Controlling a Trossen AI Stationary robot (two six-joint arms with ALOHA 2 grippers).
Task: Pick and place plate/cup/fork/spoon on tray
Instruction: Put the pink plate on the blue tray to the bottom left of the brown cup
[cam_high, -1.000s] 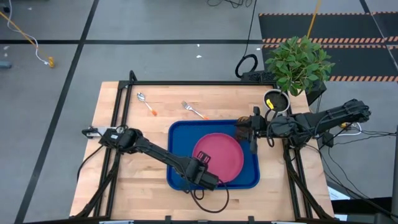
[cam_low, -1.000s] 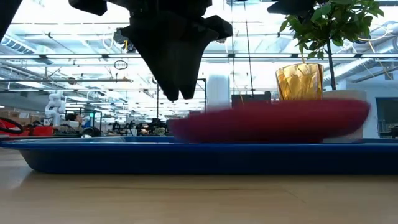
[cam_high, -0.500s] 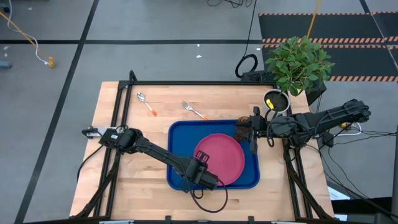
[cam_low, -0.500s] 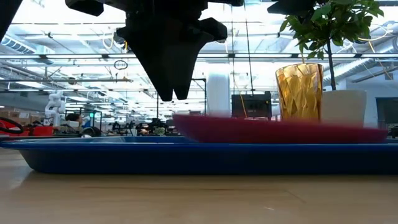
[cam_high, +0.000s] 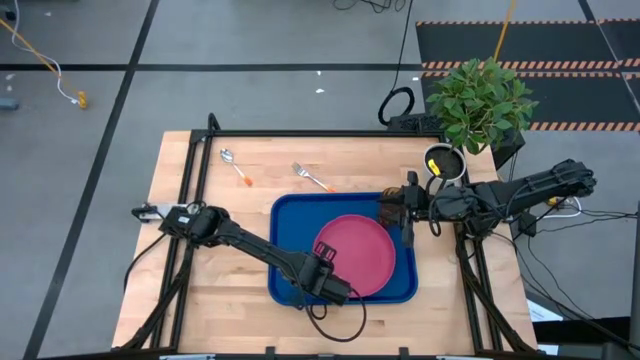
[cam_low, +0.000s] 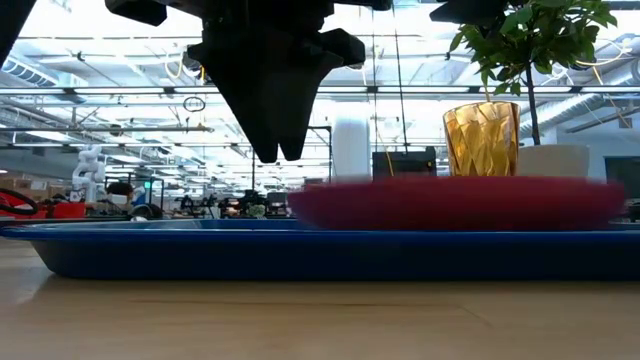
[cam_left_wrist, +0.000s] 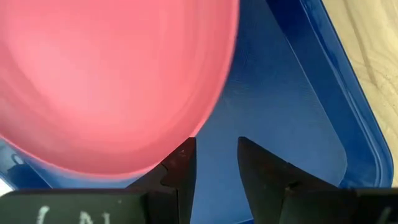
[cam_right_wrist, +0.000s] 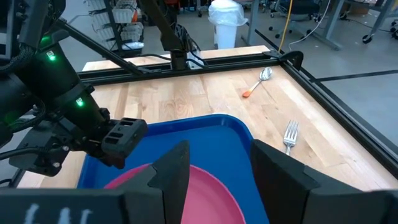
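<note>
The pink-red plate (cam_high: 355, 253) lies inside the blue tray (cam_high: 285, 215), toward its right half. My left gripper (cam_high: 322, 257) hangs open just off the plate's near-left rim (cam_left_wrist: 186, 134), its fingertips above the tray floor (cam_left_wrist: 280, 124) in the low view (cam_low: 272, 155). My right gripper (cam_high: 395, 212) is open and empty over the tray's far right corner. The amber cup (cam_high: 441, 162) stands at that corner. The spoon (cam_high: 236, 166) and the fork (cam_high: 312, 177) lie on the wood beyond the tray's far edge.
A potted green plant (cam_high: 480, 102) stands at the table's far right corner, behind the cup. A black frame rail (cam_high: 300, 135) runs along the far edge and down the left side. Bare wood shows left of the tray (cam_high: 220, 290).
The plate was tilted, its right side raised. It has dropped onto the tray and still rocks, blurred in the low view. My left gripper has hardly moved, still by the plate's rim.
</note>
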